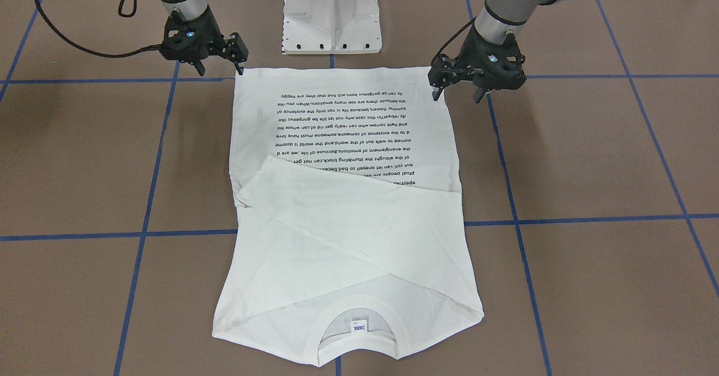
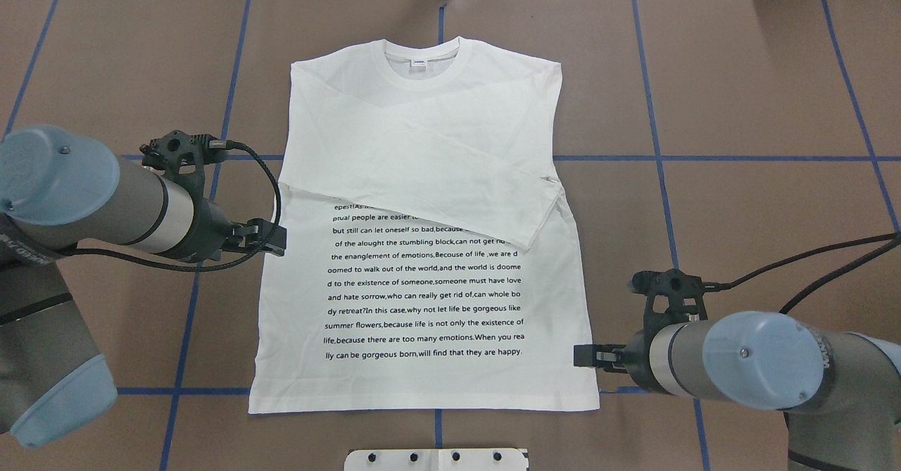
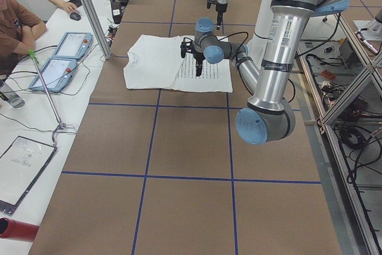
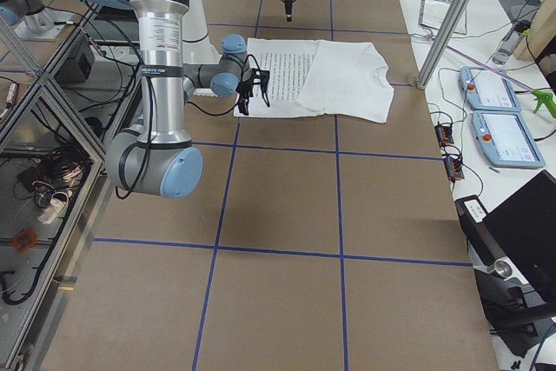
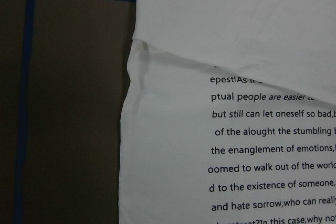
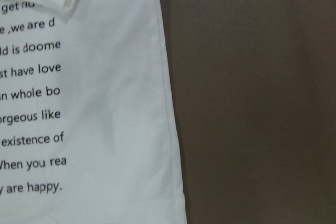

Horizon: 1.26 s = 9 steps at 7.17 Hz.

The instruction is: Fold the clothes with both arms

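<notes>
While both grippers hang over the table (image 2: 739,210) with nothing in them, the step in hand, as I judge it, is to come down on the T-shirt's two side edges and take hold for the next fold. My left gripper (image 1: 456,92) has its fingers spread apart and empty. My right gripper (image 1: 220,68) is spread the same way, gripping nothing.

The T-shirt (image 2: 422,140) lies flat between them, print side up. Its left edge is just inward of and below my left gripper, and its right edge is just inward of and below my right. The hem (image 2: 422,410) is behind both grippers, toward my base. The collar (image 2: 420,52) is well ahead of both. The folded sleeves (image 2: 450,168) cross the chest, ahead of my fingertips.

My left gripper appears to sit further toward the collar than my right, which is near the hem corner. To fold cleanly I would first bring the two level, so the crease runs square across the shirt. Each descent should land right at the edge, with one finger outside the cloth and one over it. That way the pinch catches both layers, not only the top one. Lifting both sides together and low should keep the crossed sleeves from sliding. An uneven pull would probably skew the hem.
</notes>
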### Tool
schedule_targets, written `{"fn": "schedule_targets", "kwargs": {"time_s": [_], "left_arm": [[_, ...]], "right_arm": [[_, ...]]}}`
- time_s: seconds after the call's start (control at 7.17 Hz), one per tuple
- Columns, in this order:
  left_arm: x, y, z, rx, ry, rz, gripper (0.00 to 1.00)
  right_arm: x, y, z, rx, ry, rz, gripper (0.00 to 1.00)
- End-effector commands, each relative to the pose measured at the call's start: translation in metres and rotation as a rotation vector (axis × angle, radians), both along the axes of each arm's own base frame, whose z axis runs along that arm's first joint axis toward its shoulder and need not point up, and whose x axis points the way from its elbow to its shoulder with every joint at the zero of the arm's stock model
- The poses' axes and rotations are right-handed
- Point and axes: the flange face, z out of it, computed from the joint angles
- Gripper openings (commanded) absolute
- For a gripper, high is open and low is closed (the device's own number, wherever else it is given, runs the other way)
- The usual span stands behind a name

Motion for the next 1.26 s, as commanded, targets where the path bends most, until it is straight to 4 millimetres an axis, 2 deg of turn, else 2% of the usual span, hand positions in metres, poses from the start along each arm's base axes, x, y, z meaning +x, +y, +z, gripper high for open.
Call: {"fn": "schedule_targets", "kwargs": {"time_s": [0.0,0.14,0.42,0.98,1.12], "left_arm": [[0.0,0.001,-0.005,0.005,0.012,0.004,0.99],[0.001,0.002,-0.005,0.003,0.012,0.006,0.99],[0.001,0.002,-0.005,0.003,0.013,0.008,0.99],[0.003,0.002,-0.005,0.002,0.011,0.009,0.99],[0.003,0.002,-0.005,0.002,0.013,0.008,0.99]], "right_arm": [[-0.025,0.025,0.017,-0.008,0.041,-0.03,0.99],[-0.036,0.031,0.019,-0.01,0.046,-0.048,0.98],[-0.043,0.034,0.019,-0.015,0.048,-0.062,0.96],[-0.053,0.033,0.029,-0.023,0.067,-0.065,0.83],[-0.053,0.034,0.029,-0.026,0.067,-0.068,0.77]]}}
